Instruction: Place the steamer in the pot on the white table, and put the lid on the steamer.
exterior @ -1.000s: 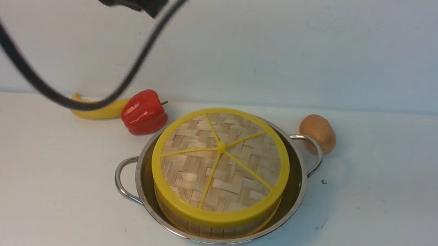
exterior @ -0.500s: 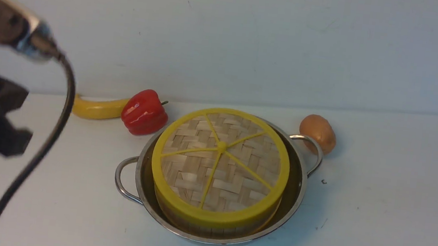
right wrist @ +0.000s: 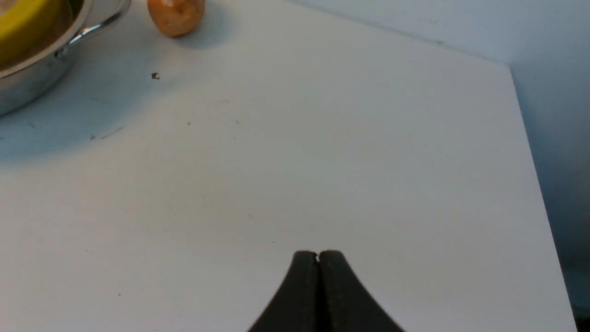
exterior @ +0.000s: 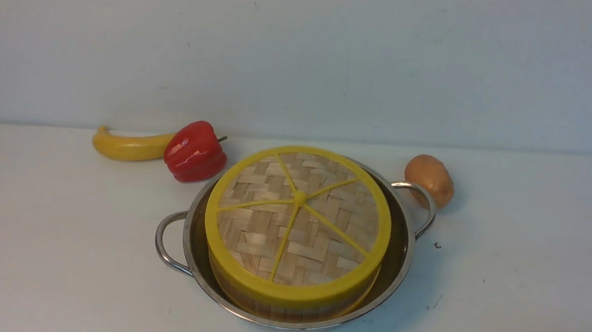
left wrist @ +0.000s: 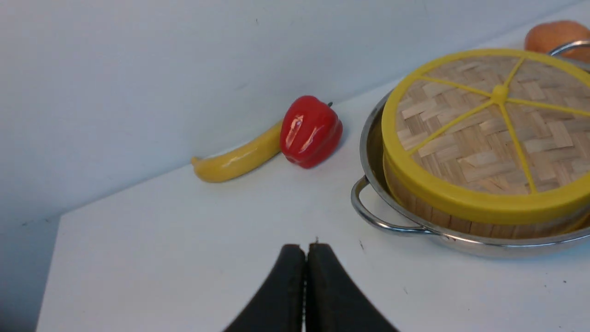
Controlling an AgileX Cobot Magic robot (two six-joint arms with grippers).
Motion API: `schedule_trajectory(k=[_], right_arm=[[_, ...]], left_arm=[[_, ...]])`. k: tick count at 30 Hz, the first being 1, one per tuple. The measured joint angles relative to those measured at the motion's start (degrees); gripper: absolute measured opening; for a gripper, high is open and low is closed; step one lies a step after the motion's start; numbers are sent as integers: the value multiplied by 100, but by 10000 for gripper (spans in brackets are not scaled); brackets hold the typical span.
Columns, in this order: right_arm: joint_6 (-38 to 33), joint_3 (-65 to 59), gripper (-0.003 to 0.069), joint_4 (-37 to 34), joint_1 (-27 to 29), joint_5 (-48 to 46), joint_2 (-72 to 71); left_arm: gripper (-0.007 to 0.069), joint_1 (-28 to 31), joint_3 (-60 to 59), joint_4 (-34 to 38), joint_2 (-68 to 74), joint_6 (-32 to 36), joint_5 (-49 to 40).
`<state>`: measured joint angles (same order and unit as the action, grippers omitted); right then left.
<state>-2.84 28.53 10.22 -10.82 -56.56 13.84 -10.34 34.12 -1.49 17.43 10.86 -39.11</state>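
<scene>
**A:** Front view first: where has everything ended up?

**B:** The pot [exterior: 403, 256] sits on the white counter [exterior: 525, 303], the steamer [exterior: 285, 305] stands inside it, and the lid [exterior: 298, 222] lies flat on the steamer's top, its yellow rim lined up all around. Only a strip of the steamer's bamboo wall shows below that rim.

**A:** Why does the basket look off-centre in the pot?

**B:** It sits toward the far side, so more steel shows in front of it. The pot is a little wider than the basket, which leaves room for that. It looks level, so I judge it well seated.

**A:** And the hands?

**B:** Both are clenched with nothing between the fingers. The left hand [left wrist: 306, 251] hovers over bare counter, apart from the pot's near handle. The right hand [right wrist: 318, 258] is over bare counter too, well apart from the pot. Neither touches a thing.

**A:** The other items?

**B:** A banana [exterior: 128, 146] and red pepper [exterior: 194, 151] touch each other behind the pot on the left; a potato [exterior: 429, 179] sits just behind the right handle. They play no part.

**A:** So what's left?

**B:** By my reading, nothing; both steps look done.
</scene>
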Motion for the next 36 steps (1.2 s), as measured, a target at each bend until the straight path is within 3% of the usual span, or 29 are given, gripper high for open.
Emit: schedule_trajectory(k=[8,17,22,36], right_arm=[[-431,-2,-8,-483,0,364,-43],[-578,-7,-1,-691,0,2427,-43],[-578,-7,8,-691,0,3032,-43],[-578,-7,41,-871,0,3170,-43]], left_arm=[[-3,4,-330,149,-1179,-362,30],[0,7,-475,107,-1530,-769,532],[1,7,-475,107,-1530,-789,566],[31,50,-568,79,-1608,-745,623]])
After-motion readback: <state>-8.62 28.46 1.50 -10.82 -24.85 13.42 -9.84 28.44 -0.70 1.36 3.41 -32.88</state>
